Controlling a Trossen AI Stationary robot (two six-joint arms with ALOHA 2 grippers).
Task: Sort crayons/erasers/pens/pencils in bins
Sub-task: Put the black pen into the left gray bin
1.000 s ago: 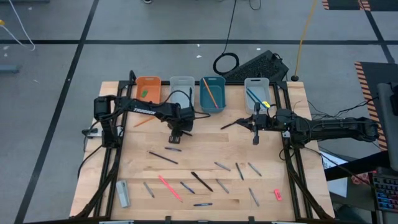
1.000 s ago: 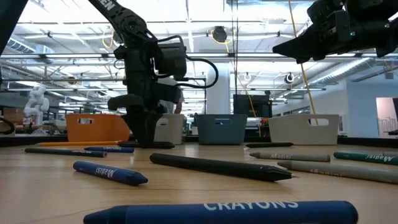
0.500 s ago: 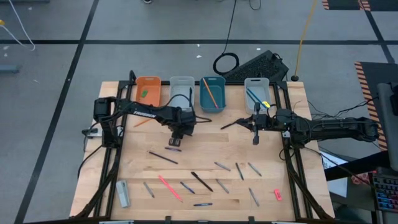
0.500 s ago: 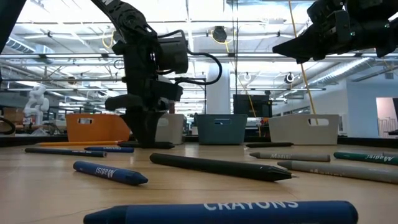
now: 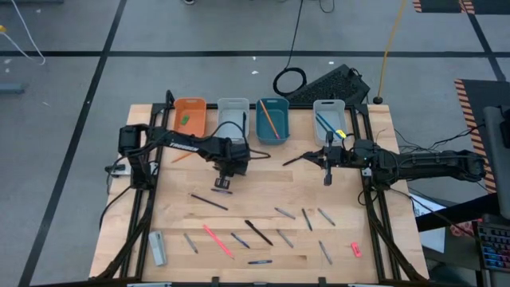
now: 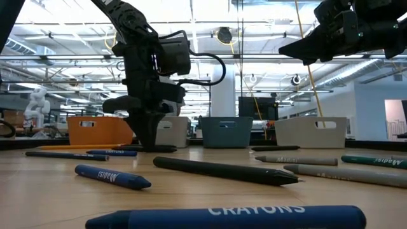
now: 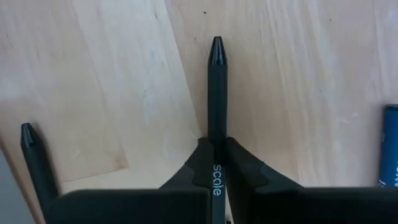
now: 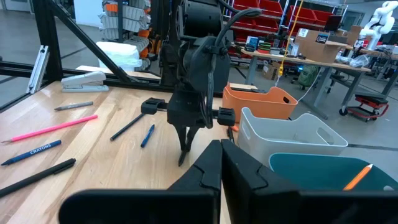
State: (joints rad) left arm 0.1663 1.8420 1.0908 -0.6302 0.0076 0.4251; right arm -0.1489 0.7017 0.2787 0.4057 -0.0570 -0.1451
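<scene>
The left gripper (image 5: 222, 182) clamps a black pen (image 7: 216, 99) mid-table, before the bins (image 5: 233, 114) lining the far edge. The right gripper (image 5: 327, 180), fingers together, hangs near the right edge; the pink eraser (image 5: 355, 249) lies in the near right corner.

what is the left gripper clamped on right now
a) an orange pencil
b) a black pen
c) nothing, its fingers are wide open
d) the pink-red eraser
b: in the left wrist view the left gripper has its fingers closed around a slim black pen that sticks out past the fingertips over the wooden table; the pink-red eraser lies far off near the table's front right.
</scene>
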